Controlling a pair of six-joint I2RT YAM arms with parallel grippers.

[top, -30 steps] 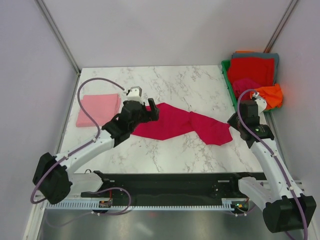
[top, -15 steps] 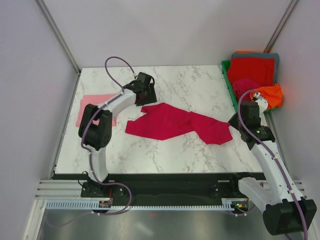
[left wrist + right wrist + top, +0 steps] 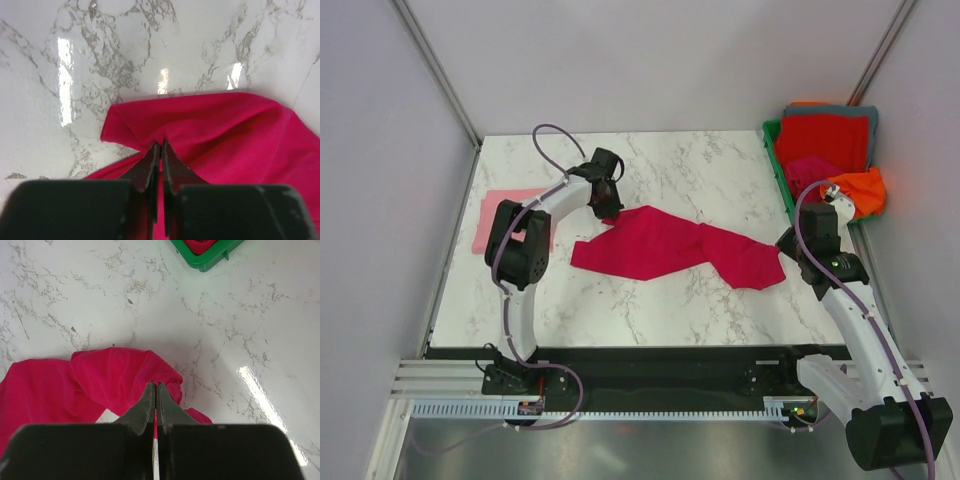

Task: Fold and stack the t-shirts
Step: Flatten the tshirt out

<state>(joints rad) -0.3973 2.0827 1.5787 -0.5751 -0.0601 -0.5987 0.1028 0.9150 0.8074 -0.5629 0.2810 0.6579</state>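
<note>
My left gripper (image 3: 159, 150) had its fingers drawn together on a pucker of the shirt (image 3: 670, 245), cloth bunching right at the tips in the lower middle of the left wrist view. My right gripper (image 3: 155, 390) was also closed, and a thin red line between its fingers told me it was pinching the crumpled hem there.

In the top view I held the shirt at its upper-left corner and its far right end. It lay mid-table (image 3: 700, 160), long axis running left to right and dipping a little toward the lower right. The left part was broad and fairly flat, while the right part narrowed into a rumpled tail pointing at my right gripper.

I judged the step to be spreading it flat before any fold. To do that well, I should raise both ends only slightly and draw them apart along that axis at an even pace. I should also check that each pinch had enough cloth not to slip.

The pink shirt (image 3: 483, 228) sat folded at the left edge, well apart, partly hidden by my left arm.
</note>
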